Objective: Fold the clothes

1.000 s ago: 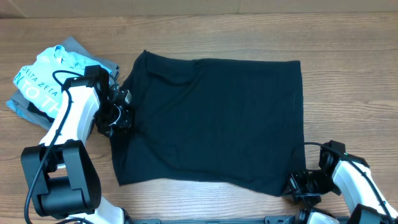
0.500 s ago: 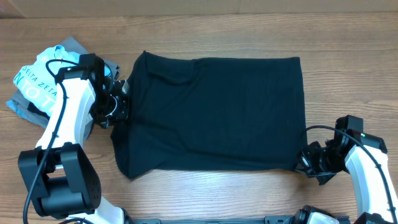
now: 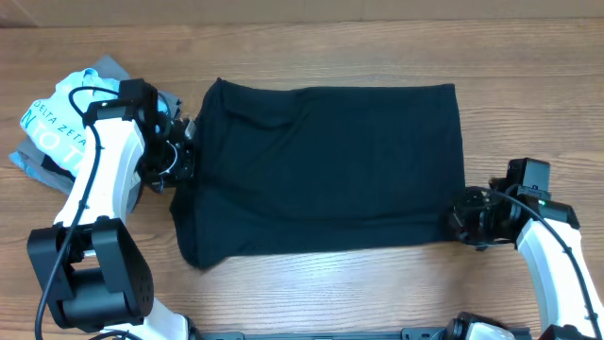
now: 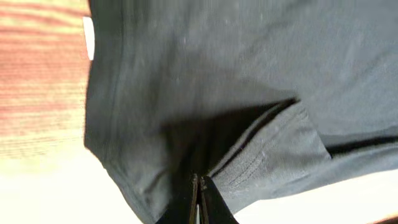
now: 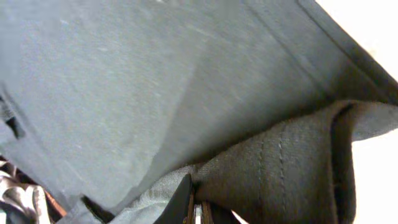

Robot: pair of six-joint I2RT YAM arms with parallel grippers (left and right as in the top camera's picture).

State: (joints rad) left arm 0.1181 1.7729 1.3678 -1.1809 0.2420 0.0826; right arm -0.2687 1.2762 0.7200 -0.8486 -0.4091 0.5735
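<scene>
The black T-shirt (image 3: pixel 326 165) lies spread on the wooden table, folded into a wide rectangle. My left gripper (image 3: pixel 179 161) is shut on its left edge; the left wrist view shows the jaws (image 4: pixel 200 186) pinched on a dark fold of the black T-shirt (image 4: pixel 249 74), with a small white label (image 4: pixel 89 37) at the upper left. My right gripper (image 3: pixel 464 219) is shut on the shirt's lower right corner; the right wrist view shows the jaws (image 5: pixel 196 205) closed on a hemmed fold of the black T-shirt (image 5: pixel 155 74).
A light-blue tee with white lettering (image 3: pixel 61 118) lies on grey folded garments (image 3: pixel 118 71) at the far left, just behind my left arm. Bare wooden table (image 3: pixel 377 293) runs along the front edge.
My right gripper has carried the shirt's lower right corner up and away from the front edge, straightening the bottom hem. My left gripper has shifted slightly up with the left edge.
</scene>
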